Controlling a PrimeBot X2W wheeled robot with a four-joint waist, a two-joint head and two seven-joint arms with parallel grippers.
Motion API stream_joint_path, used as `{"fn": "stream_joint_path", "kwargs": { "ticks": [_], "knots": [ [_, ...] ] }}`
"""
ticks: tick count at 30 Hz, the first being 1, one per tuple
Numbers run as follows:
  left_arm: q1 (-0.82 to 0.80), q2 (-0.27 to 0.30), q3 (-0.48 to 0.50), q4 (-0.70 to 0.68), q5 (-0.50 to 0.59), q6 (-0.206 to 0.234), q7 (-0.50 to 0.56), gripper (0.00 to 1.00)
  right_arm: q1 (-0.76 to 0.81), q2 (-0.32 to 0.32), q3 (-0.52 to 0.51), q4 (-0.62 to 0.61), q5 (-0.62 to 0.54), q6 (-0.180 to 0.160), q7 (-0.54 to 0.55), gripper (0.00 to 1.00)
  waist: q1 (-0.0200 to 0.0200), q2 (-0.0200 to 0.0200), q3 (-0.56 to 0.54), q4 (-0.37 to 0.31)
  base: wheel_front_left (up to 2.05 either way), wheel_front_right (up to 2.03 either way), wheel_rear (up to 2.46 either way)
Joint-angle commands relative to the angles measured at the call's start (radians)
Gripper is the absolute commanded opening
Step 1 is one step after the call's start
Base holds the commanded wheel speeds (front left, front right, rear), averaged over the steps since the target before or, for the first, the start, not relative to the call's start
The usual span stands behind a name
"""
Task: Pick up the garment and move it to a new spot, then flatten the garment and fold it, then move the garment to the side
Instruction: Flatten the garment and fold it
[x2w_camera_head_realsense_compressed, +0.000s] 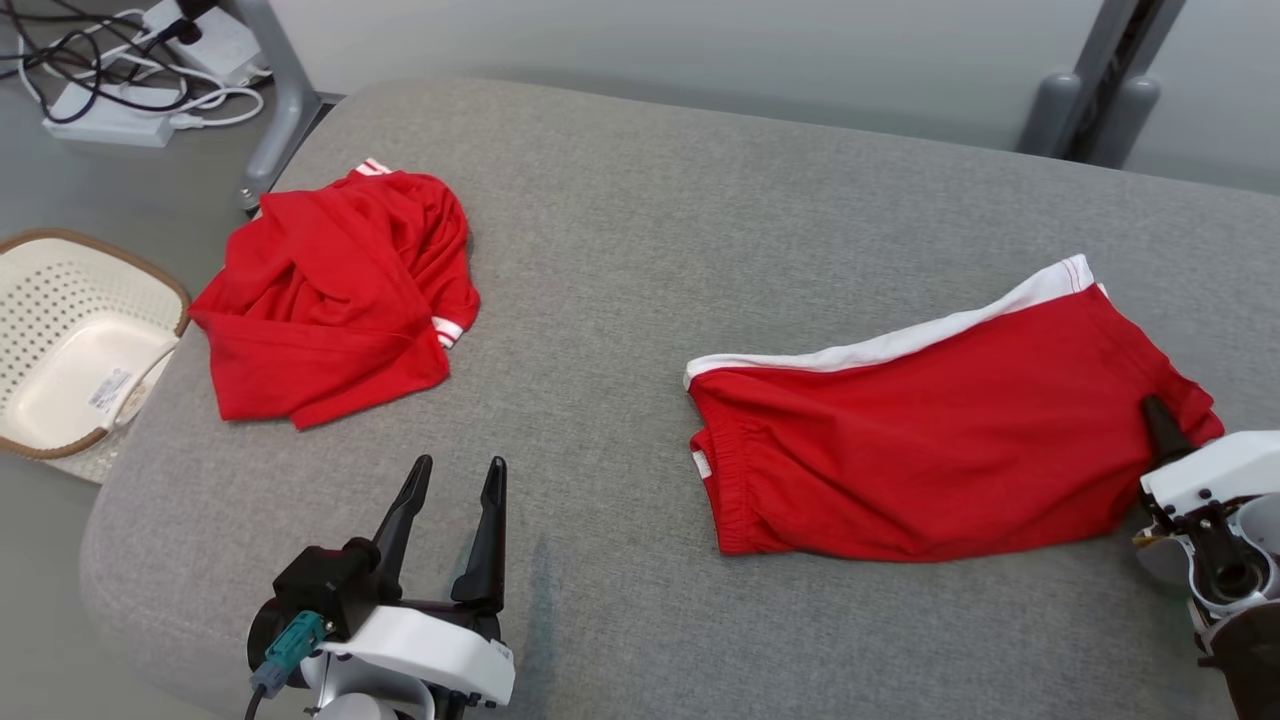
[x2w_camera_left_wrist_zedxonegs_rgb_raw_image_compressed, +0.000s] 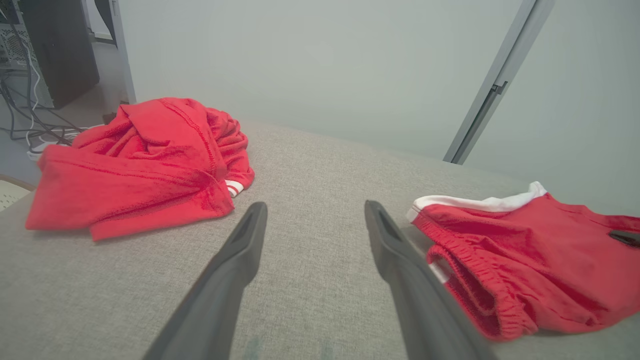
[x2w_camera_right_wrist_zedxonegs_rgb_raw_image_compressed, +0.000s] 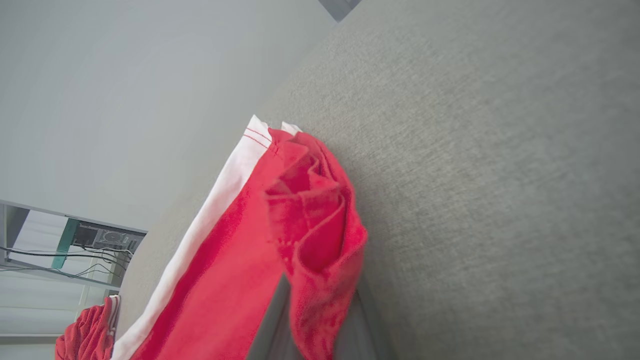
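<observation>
1. The left tool (x2w_camera_head_realsense_compressed: 455, 475) is held spread above a grey fabric cushion (x2w_camera_head_realsense_compressed: 620, 200).
2. The right tool (x2w_camera_head_realsense_compressed: 1160, 425) is clamped on red white-striped shorts (x2w_camera_head_realsense_compressed: 930, 440), its tips hidden by cloth.
3. The crumpled red striped-trim T-shirt (x2w_camera_head_realsense_compressed: 330, 300) is seen at the cushion's left.

You have a grey upholstered bench (x2w_camera_head_realsense_compressed: 620, 200) running across the frame, its rounded corner at lower left. On it, at upper left, you'll find a crumpled red shirt (x2w_camera_head_realsense_compressed: 330, 300) (red-and-white striped cuffs peek out at two edges). Right of centre lie red shorts (x2w_camera_head_realsense_compressed: 920, 440), spread fairly flat, white side stripe along the upper edge, elastic waistband facing left. The two lie well apart.
</observation>
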Motion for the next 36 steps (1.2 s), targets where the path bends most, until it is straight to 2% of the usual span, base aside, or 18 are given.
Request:
{"fn": "stream_joint_path", "kwargs": {
  "ticks": [1,10,18,22,30,36],
  "knots": [
    [-0.002,0.004,0.005,0.001,0.002,0.000,-0.002,1.00,0.028,-0.013,-0.003,-0.009,0.015,-0.001,-0.014,0.00,0.0000,0.0000,-0.012,-0.018,0.00,0.00,0.00],
    [0.011,0.004,0.014,0.009,0.010,-0.008,-0.002,1.00,0.085,-0.044,-0.021,-0.048,0.096,-0.001,-0.060,0.00,0.0000,0.0000,-0.042,-0.072,0.00,0.00,0.00],
    [0.021,0.004,0.025,0.015,0.015,-0.010,-0.002,1.00,0.142,-0.074,-0.067,0.037,0.137,0.000,-0.128,0.00,0.0000,0.0000,-0.082,-0.116,0.00,0.00,0.00],
    [0.036,0.004,0.031,0.016,0.014,-0.008,-0.002,1.00,0.151,-0.056,-0.074,0.065,0.151,0.000,-0.146,0.00,0.0000,0.0000,-0.100,-0.140,0.00,0.00,0.00],
    [0.040,0.004,0.027,0.028,0.017,-0.014,-0.002,1.00,0.164,-0.042,-0.035,0.015,0.140,0.000,-0.165,0.00,0.0000,0.0000,-0.125,-0.165,0.00,0.00,0.00],
    [0.050,0.004,0.029,0.034,0.009,-0.017,-0.002,1.00,0.169,-0.028,0.067,-0.124,0.092,0.000,-0.203,0.00,0.0000,0.0000,-0.153,-0.155,0.00,0.00,0.00]
  ]
}}
